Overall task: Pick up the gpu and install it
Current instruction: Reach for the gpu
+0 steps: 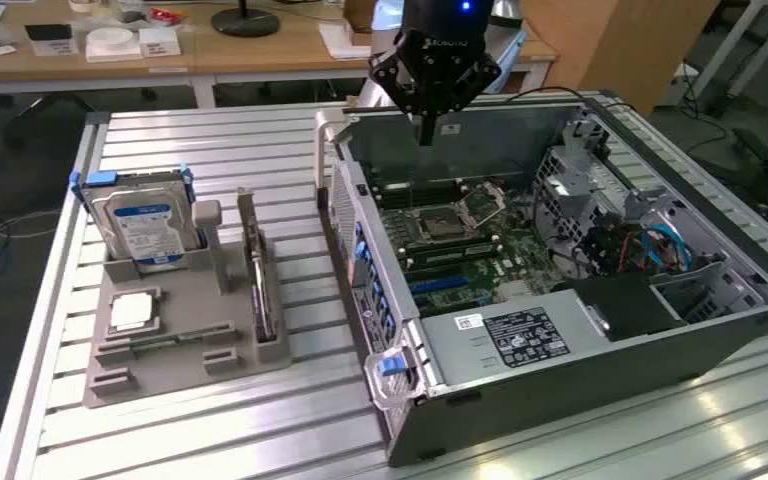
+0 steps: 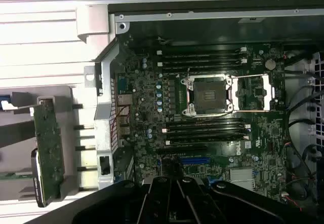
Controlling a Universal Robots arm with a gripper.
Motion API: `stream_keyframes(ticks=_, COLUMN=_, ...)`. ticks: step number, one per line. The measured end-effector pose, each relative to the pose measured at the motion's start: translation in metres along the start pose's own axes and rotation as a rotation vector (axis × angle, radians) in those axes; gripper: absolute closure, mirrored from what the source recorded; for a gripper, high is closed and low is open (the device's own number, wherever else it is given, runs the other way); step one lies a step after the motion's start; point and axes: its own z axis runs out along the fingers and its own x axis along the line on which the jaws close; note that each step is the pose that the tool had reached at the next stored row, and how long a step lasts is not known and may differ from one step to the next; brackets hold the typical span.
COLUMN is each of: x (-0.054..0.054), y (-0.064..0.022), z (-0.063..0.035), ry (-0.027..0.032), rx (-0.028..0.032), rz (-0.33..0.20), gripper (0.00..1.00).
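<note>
**Claw** (image 1: 427,132): mine. Fingers together, gripping nothing. It hangs tips-down above the far side of the open computer case (image 1: 598,385). From my wrist I see the claw (image 2: 174,196) over the motherboard (image 2: 147,89).

**Gpu** (image 1: 261,285): stands on its long edge in a slot of the grey holder (image 1: 171,375). It is on the side of the holder nearest the case, its right side in the exterior view. It is well apart from my claw and nothing touches it but the holder. In the wrist view the gpu (image 2: 49,148) shows a green board face with a pale metal bracket at one end.

**Hard drive** (image 1: 144,225): upright at the far end of the holder, its blue-and-white label facing the near side.

**CPU chip** (image 1: 132,311): small, square and silvery. It lies flat in a recess of the holder, just near of the hard drive.

**Computer case**: lies on its side with the open face up, on the exterior view's right, just beside the holder. Inside:
- the motherboard (image 1: 518,255);
- a CPU socket (image 1: 444,222) (image 2: 210,93) with its metal frame swung open;
- a blue expansion slot (image 1: 440,284) (image 2: 195,160);
- a grey power supply (image 1: 524,335) with a black label at the near end.

**Bench** (image 1: 224,140): slatted metal. It carries both the holder and the case.
</note>
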Motion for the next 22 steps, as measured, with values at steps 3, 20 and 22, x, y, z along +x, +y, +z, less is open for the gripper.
stream_keyframes(ticks=3, x=0.001, y=-0.0001, z=-0.0001, ry=0.0000, rx=0.0000, rz=0.000, gripper=0.89)
stream_keyframes(ticks=20, x=0.067, y=-0.0051, z=-0.0003, ry=0.0003, rx=-0.0002, rz=-0.007, gripper=0.89)
stream_keyframes(ticks=22, x=0.069, y=-0.0052, z=0.0001, ry=0.0011, rx=-0.0006, rz=-0.024, gripper=0.89)
